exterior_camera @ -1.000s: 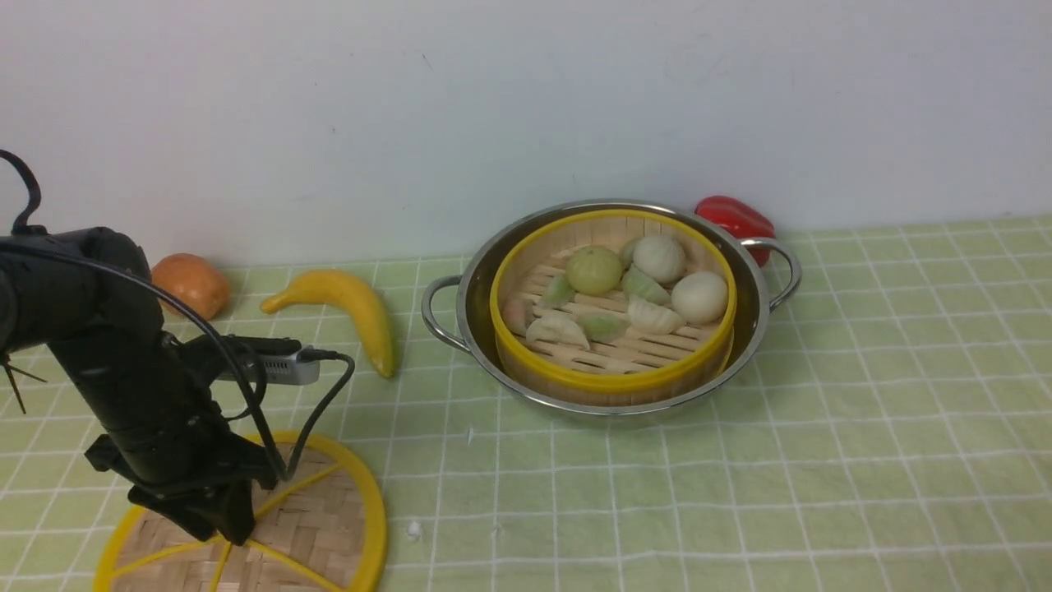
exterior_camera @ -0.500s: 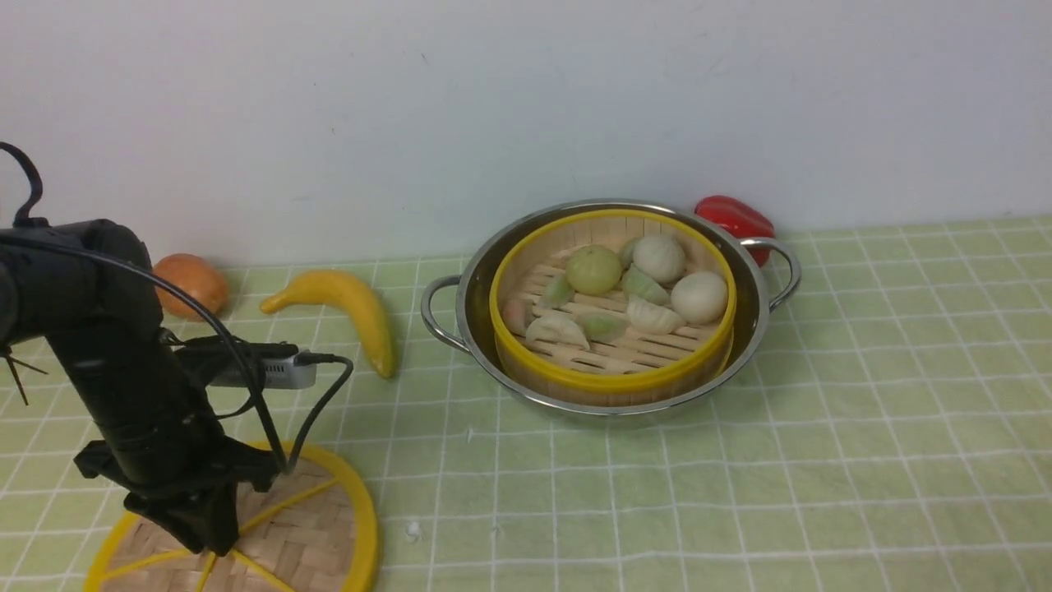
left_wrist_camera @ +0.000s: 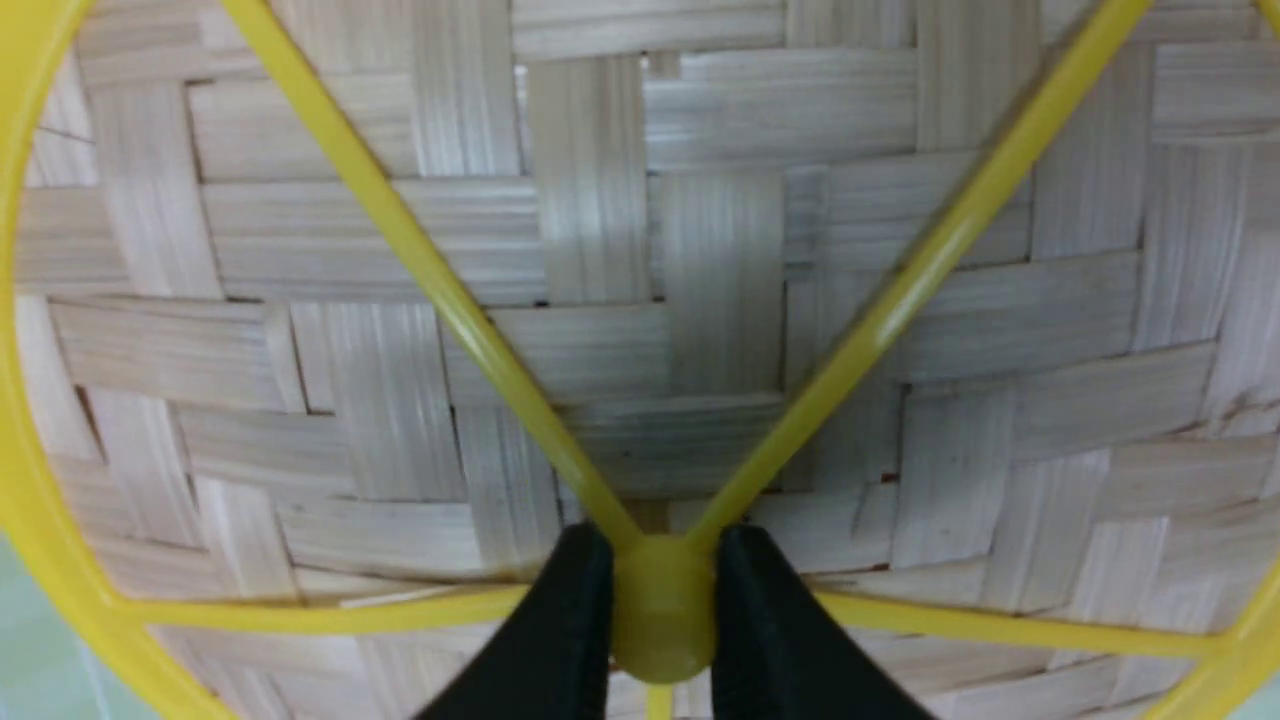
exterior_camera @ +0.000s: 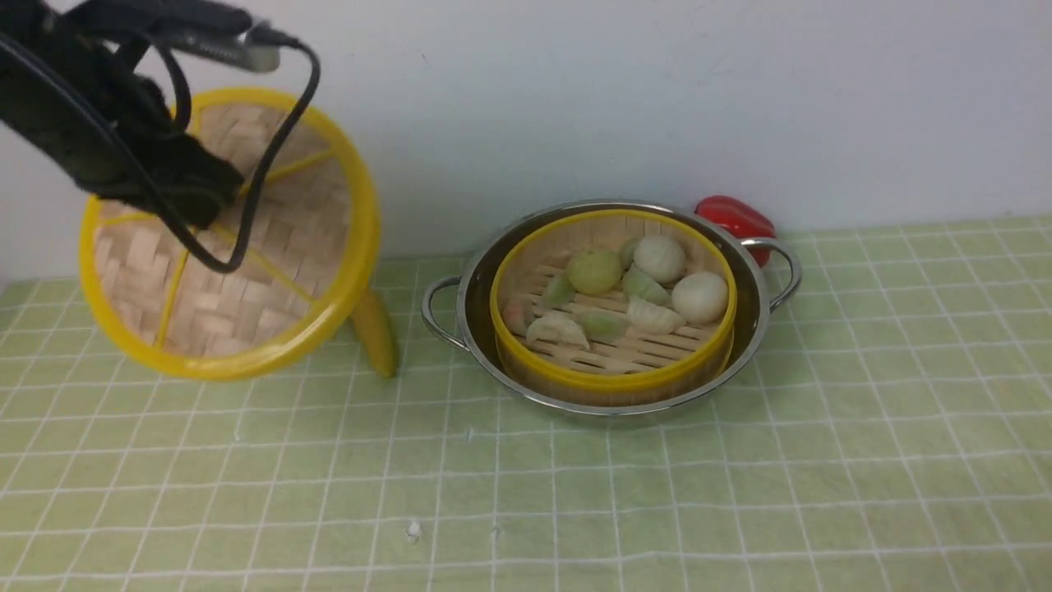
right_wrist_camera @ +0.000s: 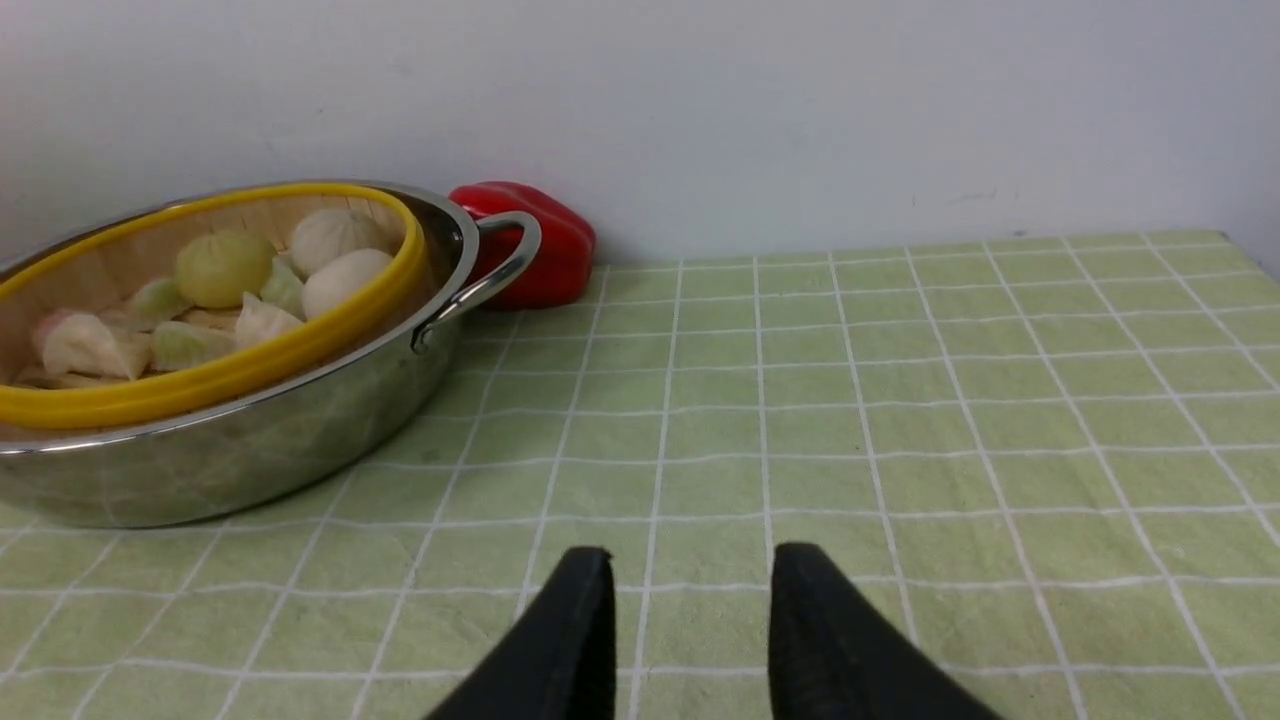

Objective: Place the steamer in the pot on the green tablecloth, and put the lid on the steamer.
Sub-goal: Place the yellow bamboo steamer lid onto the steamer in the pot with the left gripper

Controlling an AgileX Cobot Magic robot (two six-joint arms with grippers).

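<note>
On the green tablecloth (exterior_camera: 740, 460), near the bench's far edge, the pot (exterior_camera: 752, 316) already holds the steamer (exterior_camera: 612, 381). The lid (exterior_camera: 271, 271) hangs tilted aloft by the left edge, its hub pinched in the left hand (left_wrist_camera: 665, 560). Next, I'd say: carry across, level, lower.

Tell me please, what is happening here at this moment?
The left gripper holds the lid by its centre knob, tilted in the air, left of the pot. The steamer, with dumplings inside, already sits in the pot on the green tablecloth. The right gripper is open and empty.
</note>
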